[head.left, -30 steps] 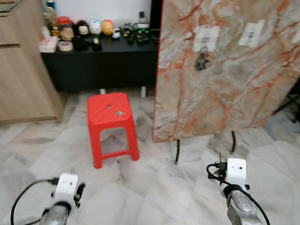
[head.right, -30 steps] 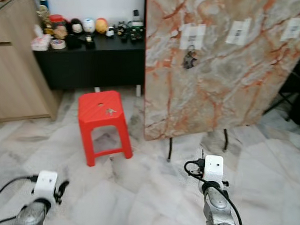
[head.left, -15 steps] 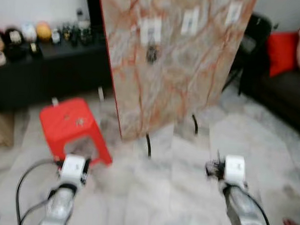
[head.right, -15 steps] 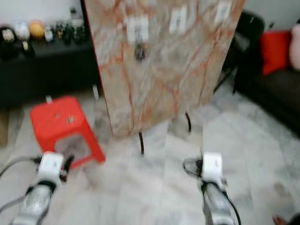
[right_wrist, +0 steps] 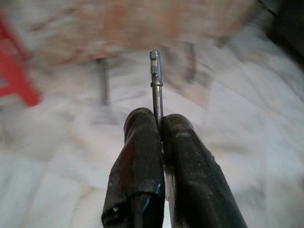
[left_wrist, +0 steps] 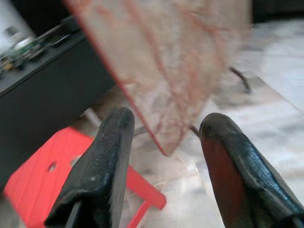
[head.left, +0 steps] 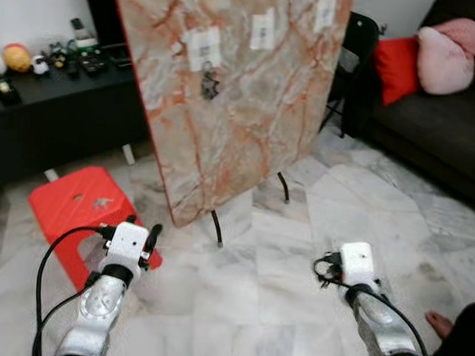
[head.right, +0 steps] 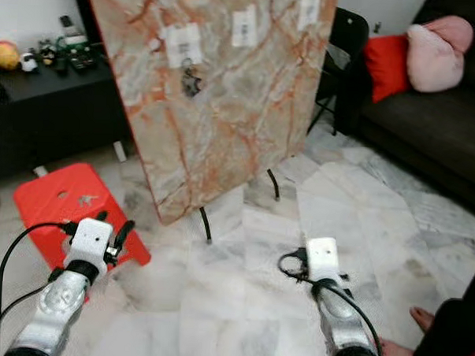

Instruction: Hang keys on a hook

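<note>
Marble floor all round; right pincer (right_wrist: 159, 128) pinches what's probably a key (right_wrist: 155, 83), pointing at the marbled board (head.left: 225, 91) well ahead-left. Left pincer (left_wrist: 164, 147) hangs spread, empty.

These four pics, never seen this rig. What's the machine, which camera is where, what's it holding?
It is a walking humanoid robot with two silver arms, each ending in two long black fingers. The two wide pictures come from a stereo camera in its head, looking forward and down; the two close-ups come from cameras on its wrists, looking along the fingers.

Ahead stands a tilted marble-patterned board on thin black legs, with white paper labels and a dark bunch of keys already hanging under one label. A red plastic stool stands to the robot's left, on a marble floor.

The left gripper is open and holds nothing. The right gripper is shut on a thin metal pin-like piece, probably a key part; I cannot tell more.
</note>
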You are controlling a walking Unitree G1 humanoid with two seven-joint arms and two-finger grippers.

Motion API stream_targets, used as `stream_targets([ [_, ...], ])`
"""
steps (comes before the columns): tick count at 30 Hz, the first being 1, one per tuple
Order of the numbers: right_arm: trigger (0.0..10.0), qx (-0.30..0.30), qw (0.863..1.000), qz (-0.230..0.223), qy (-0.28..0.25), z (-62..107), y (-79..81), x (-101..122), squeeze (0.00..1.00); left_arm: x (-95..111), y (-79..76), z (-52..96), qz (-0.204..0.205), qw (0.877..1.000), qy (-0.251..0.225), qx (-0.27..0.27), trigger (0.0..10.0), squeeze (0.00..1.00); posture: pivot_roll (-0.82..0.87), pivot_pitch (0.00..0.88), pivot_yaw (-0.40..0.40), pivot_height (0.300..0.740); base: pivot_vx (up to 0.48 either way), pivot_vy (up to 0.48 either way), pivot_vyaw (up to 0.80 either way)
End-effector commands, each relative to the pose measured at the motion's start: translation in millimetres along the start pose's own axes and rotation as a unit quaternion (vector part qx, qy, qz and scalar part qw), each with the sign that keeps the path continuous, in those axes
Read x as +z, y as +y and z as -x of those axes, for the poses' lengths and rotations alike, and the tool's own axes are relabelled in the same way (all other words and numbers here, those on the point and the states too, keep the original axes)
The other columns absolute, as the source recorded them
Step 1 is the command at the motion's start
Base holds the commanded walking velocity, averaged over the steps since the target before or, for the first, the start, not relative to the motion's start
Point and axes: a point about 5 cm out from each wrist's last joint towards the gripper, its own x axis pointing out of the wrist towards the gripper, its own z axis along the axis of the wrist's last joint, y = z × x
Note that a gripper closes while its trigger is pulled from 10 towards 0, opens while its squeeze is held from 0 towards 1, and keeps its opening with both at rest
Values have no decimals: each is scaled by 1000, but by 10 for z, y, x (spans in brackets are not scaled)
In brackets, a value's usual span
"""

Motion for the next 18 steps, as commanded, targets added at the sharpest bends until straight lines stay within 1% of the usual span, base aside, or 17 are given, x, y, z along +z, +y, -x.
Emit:
stream_targets([
  [1,10000,23,998,51,15,13,-73,28,0,128,-106,-34,-34,997,-26,-58,10000,0,37,0,-7,740,0,0,0],
  [2,10000,34,997,69,15,8,-88,63,0,170,-137,-39,-48,995,-34,-81,10000,0,41,0,-10,740,0,0,0],
  [3,10000,55,994,91,9,-4,-106,151,0,241,-184,-48,-71,989,-47,-120,10000,0,42,0,-13,740,0,0,0],
  [5,10000,69,992,104,7,-14,-110,205,0,285,-206,-59,-88,985,-54,-140,10000,0,38,0,-13,740,0,0,0],
  [6,10000,85,988,126,7,-19,-99,244,0,312,-237,-71,-107,979,-59,-161,10000,0,37,0,-13,740,0,0,0],
  [7,10000,85,988,126,7,-19,-99,244,0,312,-237,-71,-107,979,-59,-161,10000,0,37,0,-13,740,0,0,0],
  [8,10000,95,986,139,8,-20,-91,263,0,319,-253,-75,-116,976,-59,-173,10000,0,35,0,-13,740,0,0,0],
  [9,10000,117,978,170,9,-20,-62,304,0,335,-313,-80,-140,966,-60,-208,10000,0,34,0,-11,740,0,0,0],
  [10,10000,123,976,177,10,-19,-55,314,0,339,-328,-81,-146,963,-60,-217,10000,0,33,0,-11,740,0,0,0],
  [11,10000,140,972,191,3,-15,-26,364,0,360,-386,-78,-159,954,-64,-245,10000,0,30,0,-11,740,0,0,0],
  [12,10000,140,972,191,3,-15,-26,364,0,360,-386,-78,-159,954,-64,-245,10000,0,30,0,-11,740,0,0,0],
  [13,10000,152,968,197,-2,-11,-7,388,0,369,-416,-78,-165,950,-67,-258,10000,0,29,0,-10,740,0,0,0],
  [14,10000,152,968,197,-2,-11,-7,388,0,369,-416,-78,-165,950,-67,-258,10000,0,29,0,-10,740,0,0,0],
  [18,10000,195,952,237,-8,17,44,456,0,405,-527,-90,-186,936,-79,-288,10000,0,21,0,-3,740,0,0,0],
])
